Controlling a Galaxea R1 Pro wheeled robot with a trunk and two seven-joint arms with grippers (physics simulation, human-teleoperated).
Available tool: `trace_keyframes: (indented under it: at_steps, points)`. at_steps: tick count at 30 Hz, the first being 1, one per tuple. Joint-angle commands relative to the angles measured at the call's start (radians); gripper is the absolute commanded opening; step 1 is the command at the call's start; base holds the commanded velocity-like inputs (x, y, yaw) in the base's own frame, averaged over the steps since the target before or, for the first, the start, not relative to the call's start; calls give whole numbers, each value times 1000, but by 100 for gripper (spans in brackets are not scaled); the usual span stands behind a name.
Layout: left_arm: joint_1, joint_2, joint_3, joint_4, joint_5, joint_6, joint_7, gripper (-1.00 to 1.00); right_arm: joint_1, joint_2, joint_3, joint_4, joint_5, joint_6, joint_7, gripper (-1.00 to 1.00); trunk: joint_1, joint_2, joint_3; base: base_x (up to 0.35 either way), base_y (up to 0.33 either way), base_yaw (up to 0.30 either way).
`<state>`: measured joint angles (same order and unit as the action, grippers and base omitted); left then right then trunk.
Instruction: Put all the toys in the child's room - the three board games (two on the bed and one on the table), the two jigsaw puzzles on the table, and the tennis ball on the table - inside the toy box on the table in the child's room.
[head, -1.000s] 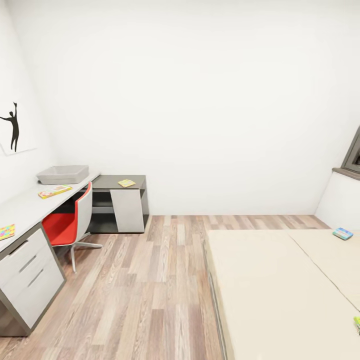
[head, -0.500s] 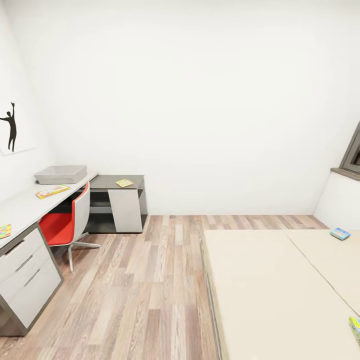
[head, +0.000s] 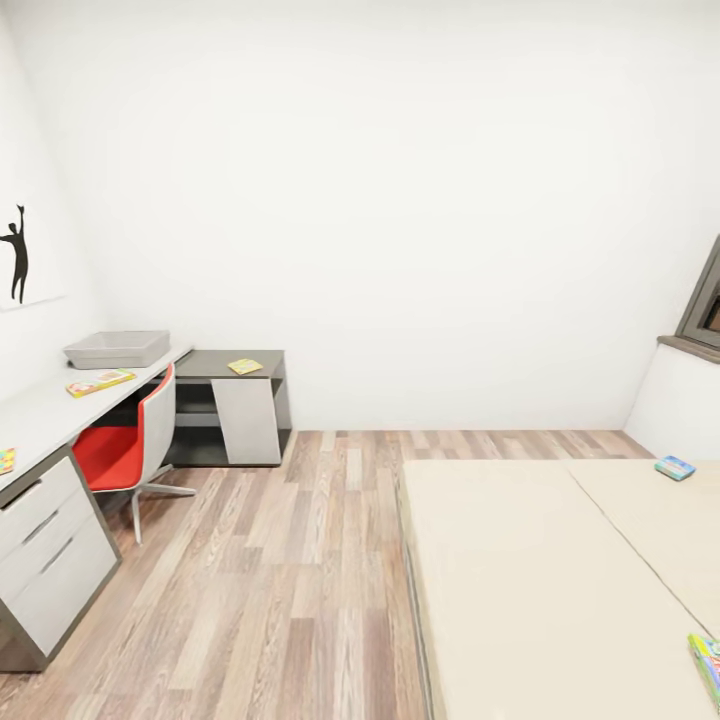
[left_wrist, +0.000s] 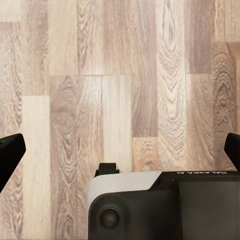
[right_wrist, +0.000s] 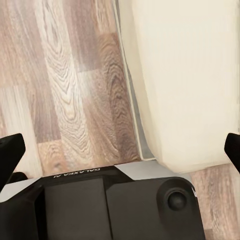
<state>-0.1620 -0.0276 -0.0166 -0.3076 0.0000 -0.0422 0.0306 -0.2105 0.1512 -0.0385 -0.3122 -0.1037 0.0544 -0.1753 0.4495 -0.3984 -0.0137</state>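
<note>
Both tools spread wide, nothing held: left tool (left_wrist: 120, 150) over plank floor (left_wrist: 120, 75), right tool (right_wrist: 120, 147) over bed (right_wrist: 190, 75) edge. Toy box (head: 117, 348) on counter (head: 40, 410).

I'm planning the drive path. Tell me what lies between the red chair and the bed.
In the head view, bare wood-plank floor separates the red chair from the bed; nothing stands on that stretch.
</note>
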Motion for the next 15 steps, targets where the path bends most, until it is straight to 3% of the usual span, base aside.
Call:
trace_keyframes:
  at_steps: [1, 15]
  points:
    - [-1, 0, -2, 1, 0, -3, 3, 100, 0, 1, -3, -2, -7, 4, -2, 100, 1, -2, -1, 0, -82, 0]
    - [-1, 0, -2, 1, 0, -4, 3, 100, -1, 1, -3, -2, -7, 5, 1, 100, 1, -2, -1, 0, -82, 0]
